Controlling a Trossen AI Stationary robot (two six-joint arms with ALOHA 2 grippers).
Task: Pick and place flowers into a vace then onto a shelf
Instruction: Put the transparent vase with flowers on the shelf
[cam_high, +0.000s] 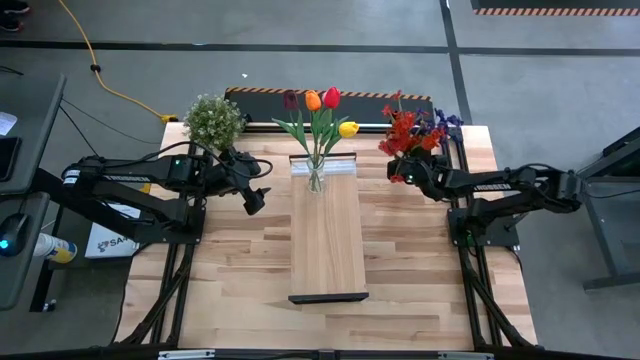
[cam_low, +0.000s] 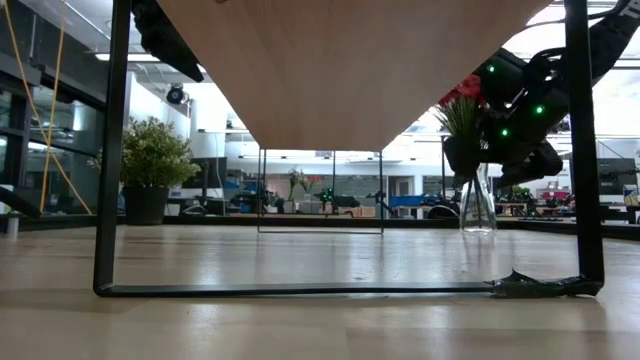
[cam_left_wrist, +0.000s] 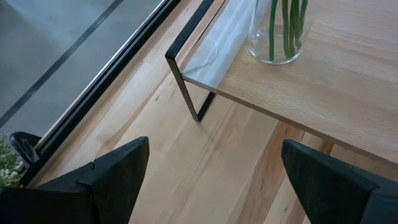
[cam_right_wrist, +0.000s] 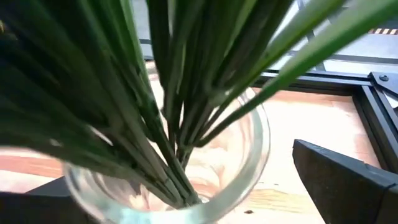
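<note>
A glass vase (cam_high: 316, 176) with red, orange, yellow and dark purple tulips (cam_high: 322, 100) stands on the far end of the shelf (cam_high: 325, 240). It also shows in the left wrist view (cam_left_wrist: 273, 46). At the table's far right, a second glass vase (cam_low: 477, 205) holds red sprays (cam_high: 403, 132) and a purple sprig (cam_high: 447, 120). My right gripper (cam_right_wrist: 180, 174) is open, with one finger on each side of this vase's mouth (cam_right_wrist: 249, 155). I see a gap at one finger (cam_right_wrist: 348, 180); the other is partly hidden. My left gripper (cam_left_wrist: 214, 143) hovers open, left of the shelf.
A bushy potted plant (cam_high: 213, 121) stands at the table's far left, just beyond my left arm. The shelf rests on thin dark metal legs (cam_left_wrist: 186, 81), with open room beneath it (cam_low: 340, 250). Bare tabletop (cam_high: 240, 280) lies on both sides of the shelf's near half.
</note>
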